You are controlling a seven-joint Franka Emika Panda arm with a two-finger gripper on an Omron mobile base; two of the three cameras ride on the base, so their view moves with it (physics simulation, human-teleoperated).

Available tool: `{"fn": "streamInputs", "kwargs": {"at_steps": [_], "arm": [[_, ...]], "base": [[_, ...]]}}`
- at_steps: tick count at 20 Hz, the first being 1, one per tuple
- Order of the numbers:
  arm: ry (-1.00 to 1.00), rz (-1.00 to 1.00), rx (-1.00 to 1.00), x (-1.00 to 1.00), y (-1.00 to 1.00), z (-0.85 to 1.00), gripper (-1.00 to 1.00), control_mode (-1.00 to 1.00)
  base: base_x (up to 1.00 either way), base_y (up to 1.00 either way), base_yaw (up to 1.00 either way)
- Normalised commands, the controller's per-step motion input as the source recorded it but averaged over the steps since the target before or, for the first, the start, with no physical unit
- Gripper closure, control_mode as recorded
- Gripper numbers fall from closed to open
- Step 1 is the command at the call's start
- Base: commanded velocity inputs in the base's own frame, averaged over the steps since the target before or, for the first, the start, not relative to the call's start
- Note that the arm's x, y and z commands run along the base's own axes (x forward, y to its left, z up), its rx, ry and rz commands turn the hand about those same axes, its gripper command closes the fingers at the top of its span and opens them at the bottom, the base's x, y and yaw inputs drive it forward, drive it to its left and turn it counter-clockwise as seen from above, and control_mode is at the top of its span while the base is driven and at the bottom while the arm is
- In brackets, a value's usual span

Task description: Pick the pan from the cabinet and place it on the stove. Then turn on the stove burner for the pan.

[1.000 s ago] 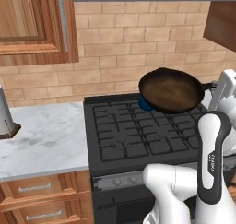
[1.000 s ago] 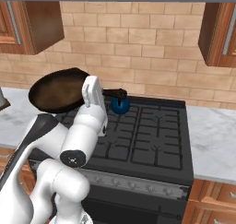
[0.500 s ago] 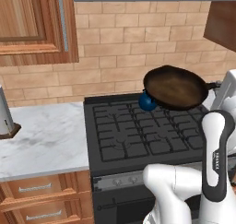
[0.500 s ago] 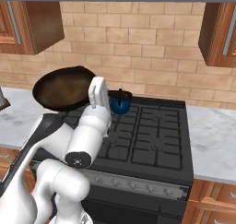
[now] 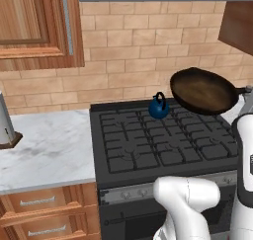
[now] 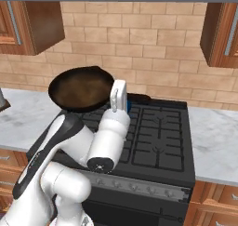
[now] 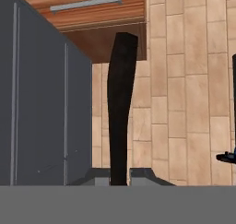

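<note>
Compared with a second ago the pan (image 5: pixel 203 91) has drifted further right across the left base view, so the little blue kettle (image 5: pixel 158 107) at the back of the stove (image 5: pixel 148 145) now sits fully clear of it instead of peeking out from under its rim. In the right base view it's the same story: the pan (image 6: pixel 82 88) has slid closer to the range and hangs in the air over its back left part, tilted, brownish inside showing.

The hand (image 7: pixel 120 174) is clamped tight on the pan's long black handle (image 7: pixel 120 112); in the hand view the handle rises straight up from between the two finger tips.

The cabinet (image 5: pixel 39 26) hangs up top left, well away from the pan, above the marble countertop (image 5: pixel 49 150).
</note>
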Motion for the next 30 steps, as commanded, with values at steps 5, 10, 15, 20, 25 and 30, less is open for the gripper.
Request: {"fn": "streamInputs", "kwargs": {"at_steps": [5, 10, 15, 20, 25, 30], "arm": [[0.0, -0.02, 0.0, -0.01, -0.45, -0.13, 1.0, -1.0], [0.04, -0.06, 0.0, 0.0, -0.61, -0.44, 1.0, -1.0], [0.08, -0.07, 0.0, 0.0, -0.65, -0.47, 1.0, -1.0], [0.06, -0.04, 0.0, 0.0, -0.63, -0.41, 1.0, -1.0], [0.02, -0.01, -0.02, 0.0, -0.49, -0.52, 1.0, -1.0], [0.0, 0.0, 0.0, 0.01, -0.4, -0.56, 1.0, -1.0]], "base": [[0.0, 0.0, 0.0], [0.0, 0.0, 0.0], [0.0, 0.0, 0.0], [0.0, 0.0, 0.0], [0.0, 0.0, 0.0], [0.0, 0.0, 0.0]]}}
